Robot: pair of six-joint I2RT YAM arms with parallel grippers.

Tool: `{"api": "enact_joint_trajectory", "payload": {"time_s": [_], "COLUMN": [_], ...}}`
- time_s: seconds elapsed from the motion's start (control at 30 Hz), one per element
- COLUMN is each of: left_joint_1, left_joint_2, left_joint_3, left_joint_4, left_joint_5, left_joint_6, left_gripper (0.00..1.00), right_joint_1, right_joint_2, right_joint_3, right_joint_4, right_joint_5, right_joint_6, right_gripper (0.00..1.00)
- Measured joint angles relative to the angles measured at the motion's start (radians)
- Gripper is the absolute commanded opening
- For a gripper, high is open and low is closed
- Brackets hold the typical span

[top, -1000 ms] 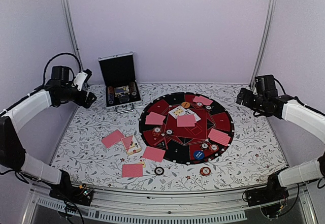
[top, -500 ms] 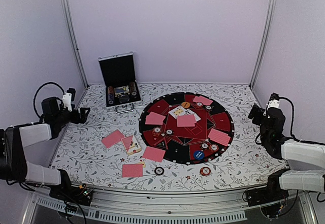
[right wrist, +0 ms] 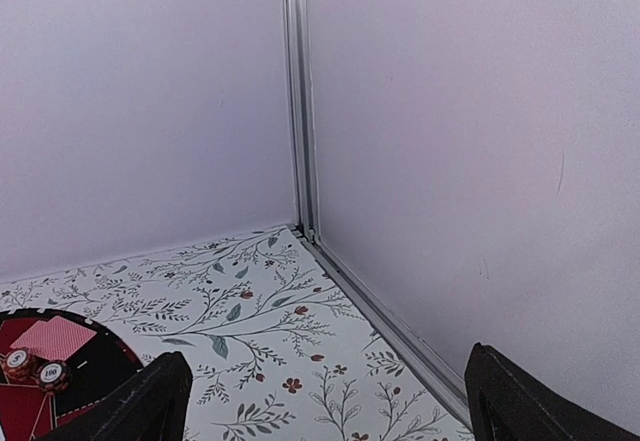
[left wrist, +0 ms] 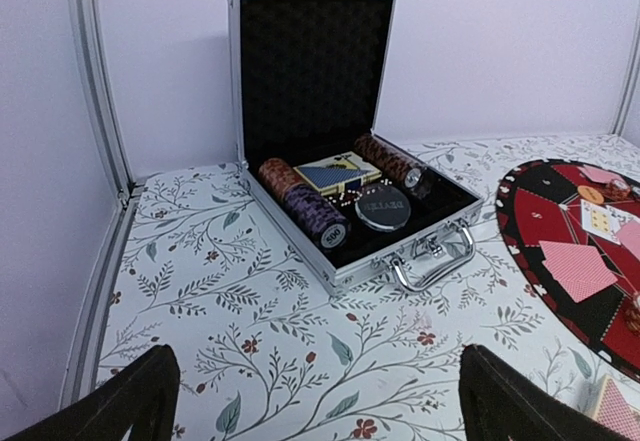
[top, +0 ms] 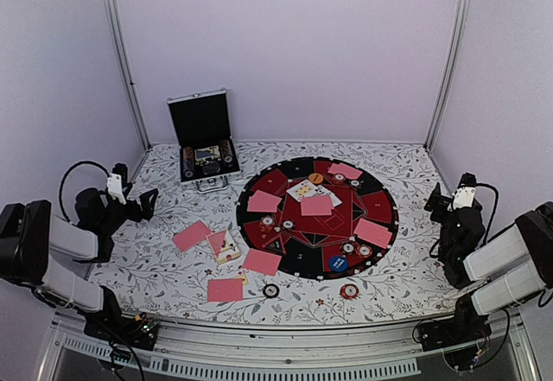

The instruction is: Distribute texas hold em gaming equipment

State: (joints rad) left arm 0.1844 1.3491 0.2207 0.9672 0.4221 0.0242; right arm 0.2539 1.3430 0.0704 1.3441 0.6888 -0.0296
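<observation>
Left gripper [top: 135, 187], nine o'clock: apart, empty; right gripper [top: 449, 193], three o'clock: same; risk: a low reach could scatter loose cards [top: 191, 235].

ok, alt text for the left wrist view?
An open silver-edged black case sits on the floral tablecloth, holding rolls of poker chips, a blue-backed deck and a round black disc. At right, pink-backed cards lie on the black-and-red mat; the left gripper, jaws open, frames the bottom corners.

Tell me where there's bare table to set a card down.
Bare cloth: right of the mat out to the wall, and in front of the case toward the left edge. Crowded: near-left of the mat, where loose cards, the deck and chips lie.
</observation>
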Motion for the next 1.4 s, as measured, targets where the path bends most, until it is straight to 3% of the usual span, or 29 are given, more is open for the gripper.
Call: {"api": "enact_joint_trajectory", "payload": {"time_s": [0.23, 0.37, 0.6, 0.9, 1.1, 1.4], "left_joint_1": [-0.02, -0.047, -0.106, -0.125, -0.125, -0.126], "left_joint_2": [0.085, 0.2, 0.211, 0.211, 0.211, 0.211], "left_joint_3": [-0.004, -0.026, 0.007, 0.012, 0.012, 0.012], "left_joint_4": [0.2, 0.333, 0.329, 0.329, 0.329, 0.329], "left_joint_5": [-0.024, -0.047, -0.119, -0.174, -0.18, -0.184], "left_joint_6": [-0.014, -0.014, 0.006, 0.017, 0.017, 0.018], "left_gripper": [1.0, 1.0, 1.0, 1.0, 1.0, 1.0], "right_joint_1": [-0.001, -0.002, -0.04, -0.234, -0.246, -0.246], "right_joint_2": [0.109, 0.193, 0.213, 0.18, 0.191, 0.203], "right_joint_3": [-0.006, -0.005, 0.031, 0.274, 0.114, 0.161], "right_joint_4": [0.202, 0.216, 0.198, -0.126, -0.03, -0.047], "right_joint_5": [-0.06, -0.09, -0.157, -0.455, -0.572, -0.568], "right_joint_6": [-0.067, -0.103, -0.121, -0.021, -0.008, 0.033], "right_gripper": [0.99, 0.99, 0.99, 0.99, 0.99, 0.99]}}
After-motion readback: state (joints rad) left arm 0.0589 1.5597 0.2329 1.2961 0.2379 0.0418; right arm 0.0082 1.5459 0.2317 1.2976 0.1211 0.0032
